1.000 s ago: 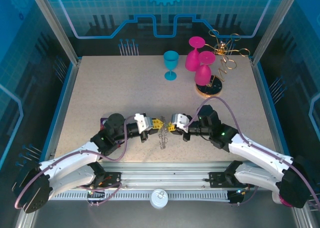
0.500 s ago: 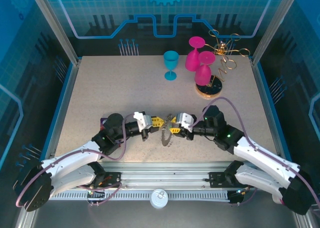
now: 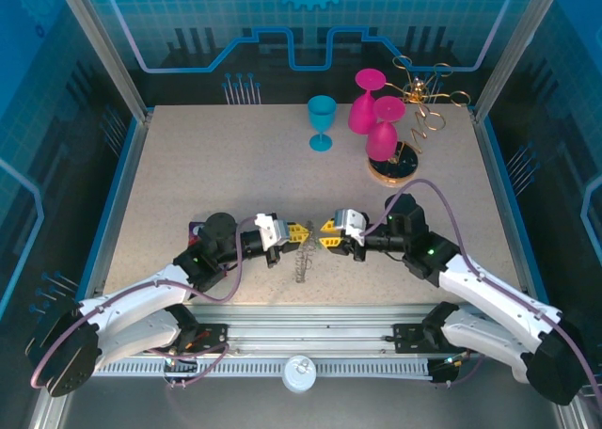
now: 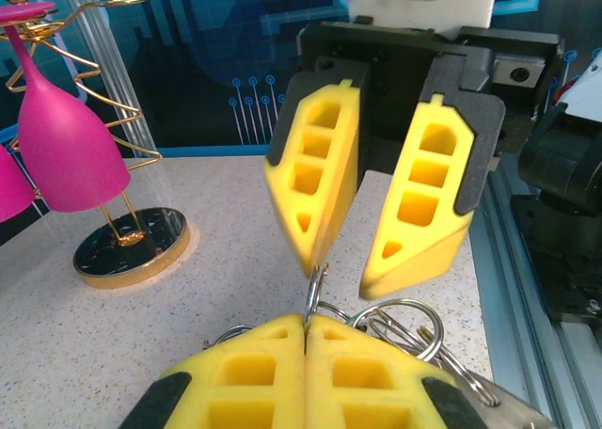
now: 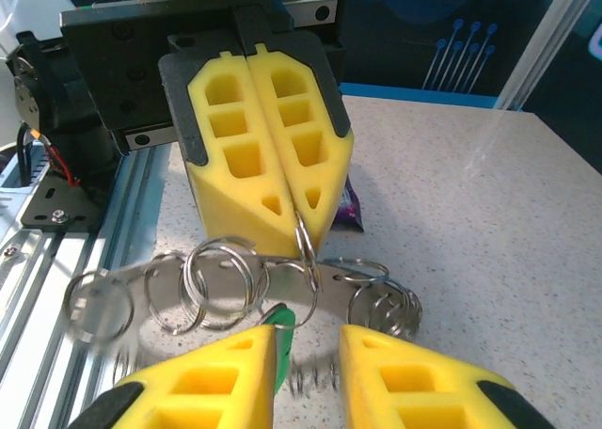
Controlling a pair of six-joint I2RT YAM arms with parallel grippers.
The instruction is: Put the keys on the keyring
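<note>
1. The keyring (image 5: 331, 290) is a flat silver ring with many thin, shiny wire loops (image 5: 224, 277) around its rim. Its picture in the right wrist view is a little blurred.
2. It hangs between the two grippers, over the near middle of the speckled beige table (image 3: 235, 166).
3. The left gripper (image 5: 299, 224) has its yellow foam fingers pressed together on one wire loop.
4. The right gripper (image 4: 340, 277) faces it, fingers apart and gripping nothing.
5. A translucent green key (image 5: 278, 318) is just beside one right finger.
</note>
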